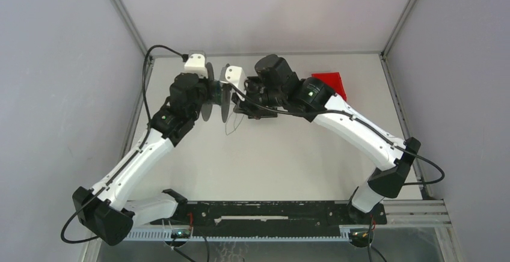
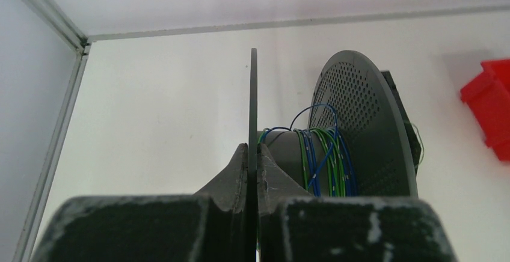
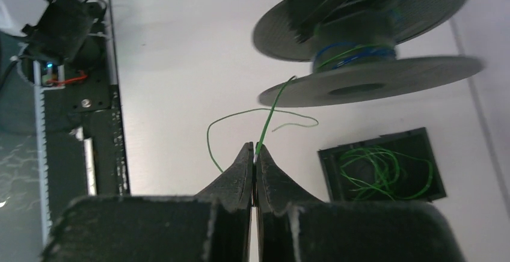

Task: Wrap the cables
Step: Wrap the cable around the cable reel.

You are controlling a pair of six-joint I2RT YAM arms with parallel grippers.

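Clamping the flange of the dark grey plastic spool, the left gripper is steadying it while the right gripper is pinching the thin green cable just beside that spool; a loose pinch could be letting the strand slip and wound turns unwind.

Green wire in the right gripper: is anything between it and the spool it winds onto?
Nothing visible. The green wire runs free from the right gripper to the spool, above the table. The black tray lies off to one side of that path. The left gripper holds the spool by one flange.
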